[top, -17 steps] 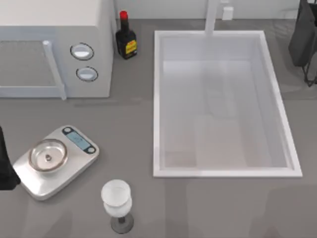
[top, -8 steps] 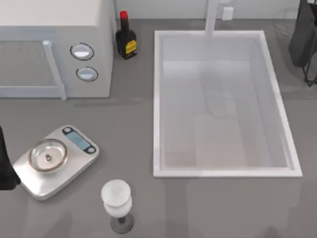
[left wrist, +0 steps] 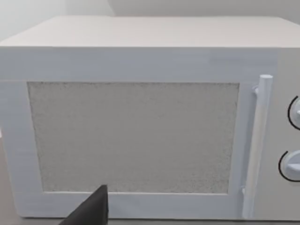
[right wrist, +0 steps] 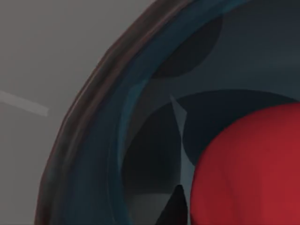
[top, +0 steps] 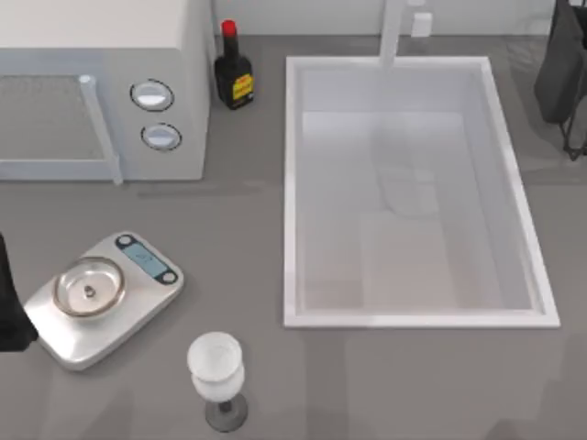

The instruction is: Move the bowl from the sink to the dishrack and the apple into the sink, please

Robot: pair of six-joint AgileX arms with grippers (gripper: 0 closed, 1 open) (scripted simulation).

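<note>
Grey countertop (top: pixel 238 211) under even light, white microwave (top: pixel 92 82) at its far left, pale wall behind.

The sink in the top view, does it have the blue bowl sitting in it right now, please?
No, the sink basin is bare white inside, with no bowl in it.

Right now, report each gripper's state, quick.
Left gripper: parked at the table's left edge, facing the microwave; cannot be told.
Right gripper: close over the bowl, beside the apple; cannot be told.
</note>
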